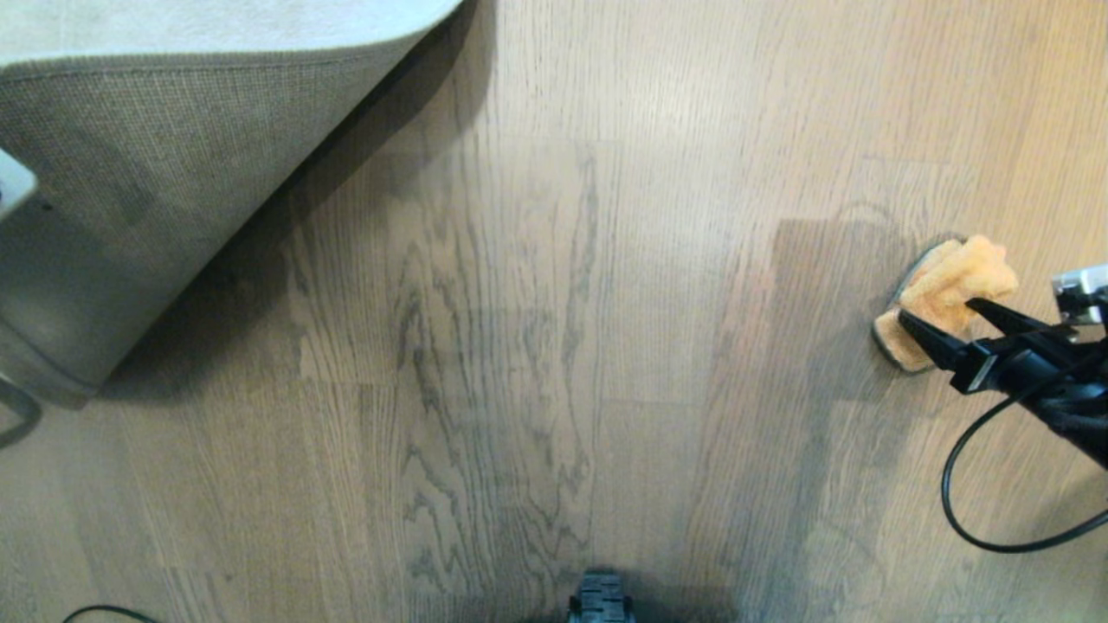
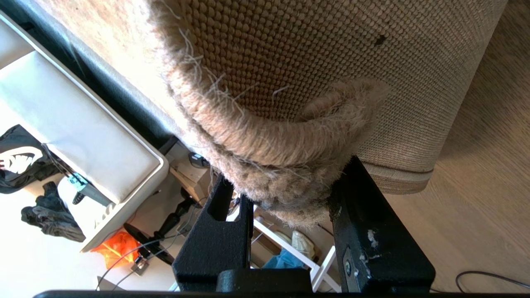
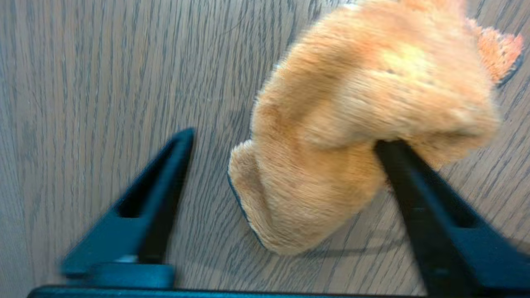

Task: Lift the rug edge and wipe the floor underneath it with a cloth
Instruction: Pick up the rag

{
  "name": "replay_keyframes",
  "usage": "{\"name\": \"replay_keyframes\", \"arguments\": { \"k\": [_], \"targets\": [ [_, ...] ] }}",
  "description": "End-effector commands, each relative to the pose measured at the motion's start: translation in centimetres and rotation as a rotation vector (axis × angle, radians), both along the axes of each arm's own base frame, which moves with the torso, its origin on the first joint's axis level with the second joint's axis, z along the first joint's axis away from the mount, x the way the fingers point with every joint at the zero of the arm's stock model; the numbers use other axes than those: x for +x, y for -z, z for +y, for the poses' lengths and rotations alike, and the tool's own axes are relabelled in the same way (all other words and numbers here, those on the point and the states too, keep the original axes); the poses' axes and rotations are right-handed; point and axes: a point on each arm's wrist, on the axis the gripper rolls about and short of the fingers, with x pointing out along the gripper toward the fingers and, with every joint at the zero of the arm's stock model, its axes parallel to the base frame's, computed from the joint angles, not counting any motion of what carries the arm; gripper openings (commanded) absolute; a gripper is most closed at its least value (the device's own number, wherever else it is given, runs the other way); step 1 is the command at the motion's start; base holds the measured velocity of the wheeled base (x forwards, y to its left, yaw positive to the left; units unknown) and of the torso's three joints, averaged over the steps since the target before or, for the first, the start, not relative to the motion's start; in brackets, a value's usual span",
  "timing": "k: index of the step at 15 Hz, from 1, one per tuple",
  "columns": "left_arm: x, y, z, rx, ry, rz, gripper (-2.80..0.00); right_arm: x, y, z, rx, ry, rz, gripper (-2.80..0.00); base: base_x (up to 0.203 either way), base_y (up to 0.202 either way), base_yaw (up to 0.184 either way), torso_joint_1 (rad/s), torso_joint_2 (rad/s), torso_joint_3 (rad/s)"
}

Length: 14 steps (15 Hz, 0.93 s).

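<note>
Looking down from the head view, the rug edge (image 1: 130,216) hangs folded back at the robot's left, its coarse woven backing showing above bare floor (image 1: 537,363), while far to the right the cloth (image 1: 948,294) lies bunched on the planks with the right gripper (image 1: 939,316) spread over its near side. In the left wrist view, the left gripper (image 2: 290,194) is clamped on the rug's bound corner (image 2: 281,165), both fingers pressing the thick fuzzy border; the rug looks heavy and stiff enough to hold its curl, so the bound border seems the soundest place to pinch it. In the right wrist view, the right gripper's jaws stand wide apart and grasp nothing: one finger (image 3: 410,174) touches under a fold of the cloth (image 3: 364,124), the other (image 3: 161,182) stands apart on the floor (image 3: 83,82) beside it. The cloth looks light, soft and squashy; taking the raised hump between the fingers should gather enough pile to hold.
</note>
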Motion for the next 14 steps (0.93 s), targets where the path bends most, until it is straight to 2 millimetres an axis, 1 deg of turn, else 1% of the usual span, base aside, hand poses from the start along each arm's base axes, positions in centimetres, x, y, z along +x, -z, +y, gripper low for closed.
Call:
{"name": "replay_keyframes", "arguments": {
  "k": [1, 5, 9, 14],
  "targets": [
    [-0.03, -0.03, 0.01, 0.004, -0.005, 0.001, -2.80, 0.07, 0.05, 0.01, -0.006, -0.005, -0.014, -2.80, 0.000, 0.000, 0.000, 0.000, 0.00, 0.000],
    [-0.03, -0.03, 0.01, 0.004, -0.005, 0.001, -2.80, 0.06, 0.09, 0.01, -0.006, -0.005, -0.014, -2.80, 0.000, 0.000, 0.000, 0.000, 0.00, 0.000],
    [-0.02, 0.01, 0.01, 0.004, -0.005, 0.002, -2.80, -0.42, 0.61, 0.21, -0.001, -0.009, 0.007, -2.80, 0.000, 0.000, 0.000, 0.000, 0.00, 0.000],
    [-0.03, -0.03, 0.01, 0.004, -0.005, 0.001, -2.80, -0.76, 0.03, 0.29, -0.006, -0.008, -0.013, -2.80, 0.000, 0.000, 0.000, 0.000, 0.00, 0.000]
  ]
}}
